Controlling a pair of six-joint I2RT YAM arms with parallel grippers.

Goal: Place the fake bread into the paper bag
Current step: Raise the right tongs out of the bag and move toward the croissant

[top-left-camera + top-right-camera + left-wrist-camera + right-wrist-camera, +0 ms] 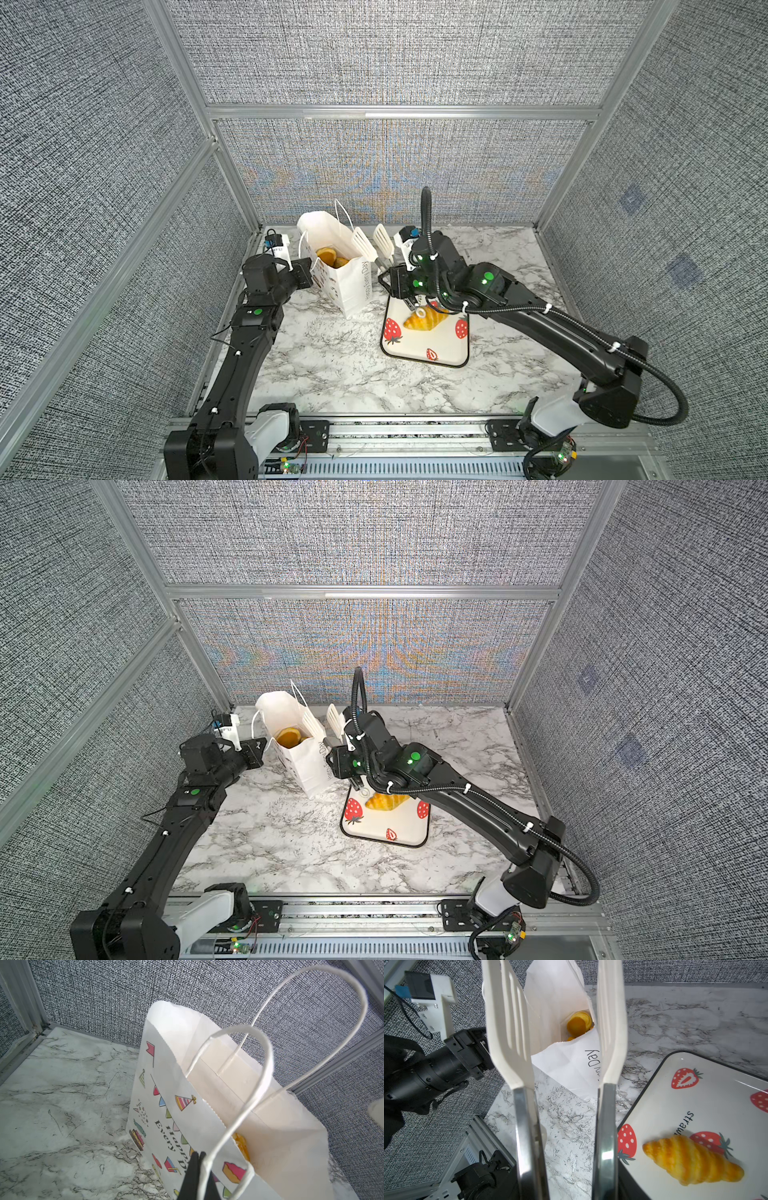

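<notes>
The tall white paper bag (345, 286) stands open on the marbled tabletop (332, 374). Its side is against the left gripper (308, 269), whose jaws are pressed together at a cord handle (266, 1059); I cannot tell whether they pinch it. The strawberry tray (424, 353) lies just beside the bag. The right gripper (386, 270) clamps the white tongs (365, 244), whose blades are apart and empty at the bag's mouth. Glossy golden rolls (328, 255) sit inside the bag. One ridged croissant (426, 320) lies on the tray beneath the bent right arm (540, 320).
</notes>
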